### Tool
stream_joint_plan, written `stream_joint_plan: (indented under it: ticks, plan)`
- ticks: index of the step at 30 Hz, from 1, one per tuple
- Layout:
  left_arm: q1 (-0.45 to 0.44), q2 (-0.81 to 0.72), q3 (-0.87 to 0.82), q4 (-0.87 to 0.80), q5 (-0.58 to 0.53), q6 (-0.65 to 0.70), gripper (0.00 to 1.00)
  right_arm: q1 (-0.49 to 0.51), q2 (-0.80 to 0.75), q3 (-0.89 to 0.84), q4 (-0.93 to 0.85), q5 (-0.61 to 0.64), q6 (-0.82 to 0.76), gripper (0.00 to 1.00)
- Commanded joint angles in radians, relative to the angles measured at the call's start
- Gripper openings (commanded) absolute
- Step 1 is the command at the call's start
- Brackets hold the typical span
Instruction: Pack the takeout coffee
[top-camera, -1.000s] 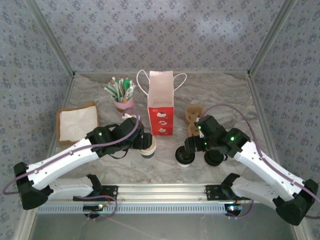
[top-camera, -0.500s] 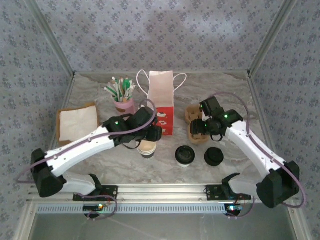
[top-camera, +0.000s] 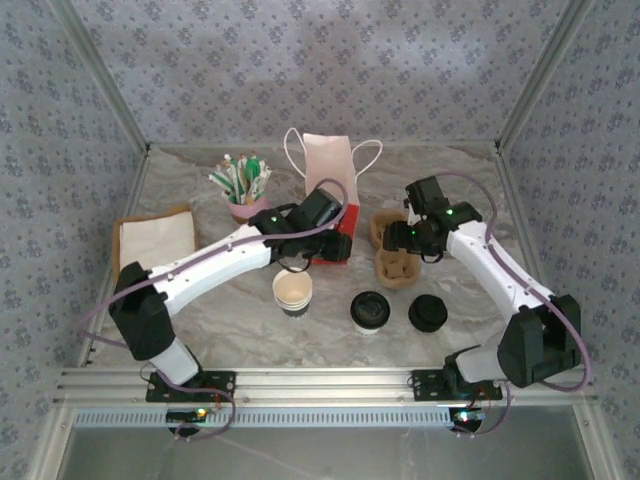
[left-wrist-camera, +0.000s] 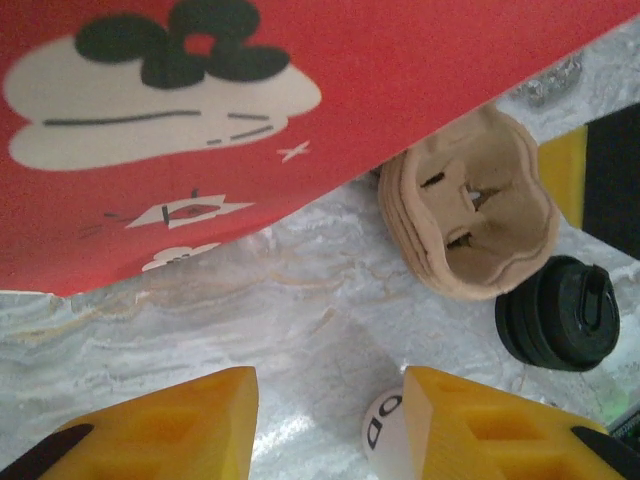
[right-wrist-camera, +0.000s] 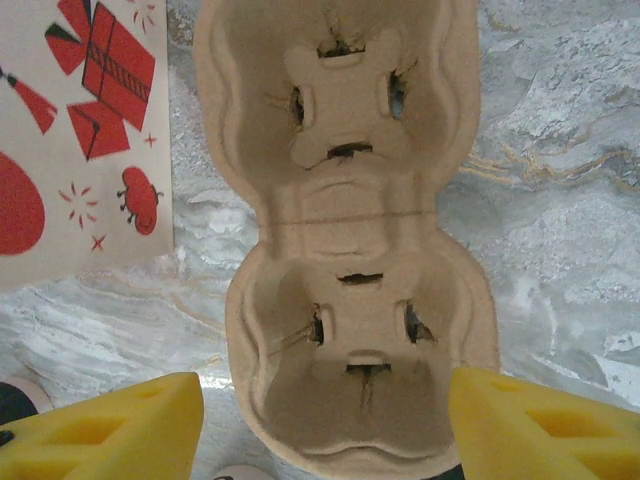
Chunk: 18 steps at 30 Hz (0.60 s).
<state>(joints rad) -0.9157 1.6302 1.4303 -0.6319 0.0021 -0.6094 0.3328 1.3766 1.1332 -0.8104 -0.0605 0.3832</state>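
The takeout coffee (top-camera: 369, 311), a white cup under a black lid, stands at the front centre of the table. My left gripper (top-camera: 336, 244) is down at the red front of the paper bag (top-camera: 328, 165). In the left wrist view the left gripper (left-wrist-camera: 328, 382) is open over bare marble. A white cup wall with dark letters (left-wrist-camera: 385, 432) shows by its right finger. My right gripper (top-camera: 405, 240) hangs open over the brown cup carrier (top-camera: 393, 268). In the right wrist view the right gripper (right-wrist-camera: 325, 385) spans the near cell of the carrier (right-wrist-camera: 345, 200).
A lidless stack of white cups (top-camera: 292, 291) stands left of the coffee and a loose black lid lies right of it. A pink cup of straws (top-camera: 245, 195) and a napkin pile (top-camera: 152, 246) sit at the back left. Patterned walls close three sides.
The left arm has swung from the cup stack up to the bag's front, its jaws narrowing. The right arm has left the coffee and moved back over the carrier. The bag has shifted slightly.
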Motion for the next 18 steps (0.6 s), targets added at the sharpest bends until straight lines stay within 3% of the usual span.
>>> stream_joint_plan:
  ticks: [1, 9, 18]
  plan:
    - [0.025, 0.033, 0.055, 0.026, 0.029, 0.035, 0.42, -0.013, 0.024, 0.034, 0.006, 0.001, -0.014, 0.68]
    - [0.073, 0.070, 0.070, 0.058, 0.081, 0.035, 0.41, -0.024, 0.088, 0.051, 0.026, -0.005, -0.047, 0.68]
    - [-0.041, -0.026, 0.049, -0.001, -0.016, 0.007, 0.49, -0.016, 0.147, 0.117, 0.024, 0.029, -0.098, 0.67]
